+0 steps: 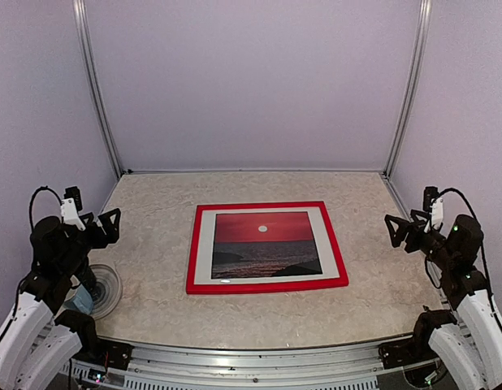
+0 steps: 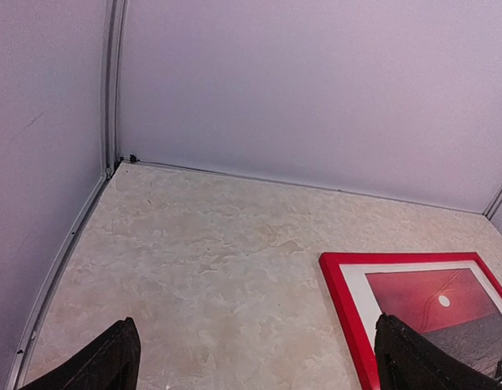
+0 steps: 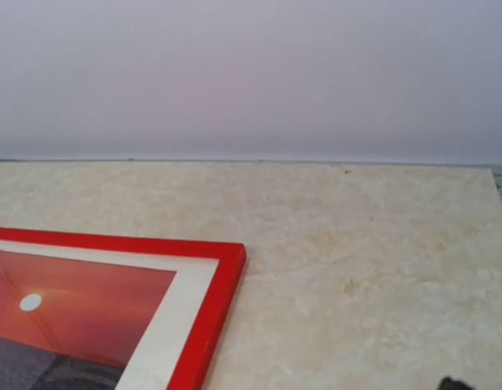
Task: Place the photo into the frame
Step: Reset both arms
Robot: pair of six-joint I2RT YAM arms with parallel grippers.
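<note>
The frame point(image 1: 267, 285), red-faced, lies flat in the middle of the table. Inside it sits the photo point(image 1: 266, 244), a red sunset with a small white sun over dark sea and a white border. The left wrist view catches the frame's point(image 2: 342, 301) far left corner and part of the photo point(image 2: 430, 296); the right wrist view catches the frame's point(image 3: 214, 305) far right corner and the photo point(image 3: 80, 313). My left gripper point(image 1: 105, 226) hangs open above the table's left side, well clear of the frame. My right gripper point(image 1: 400, 231) hangs open on the right, likewise apart. Both hold nothing.
A clear round disc-like object point(image 1: 105, 288) lies on the table by the left arm's base. Pale walls close in the table on the left, back and right. A metal rail point(image 1: 251, 357) runs along the near edge between the arm bases.
</note>
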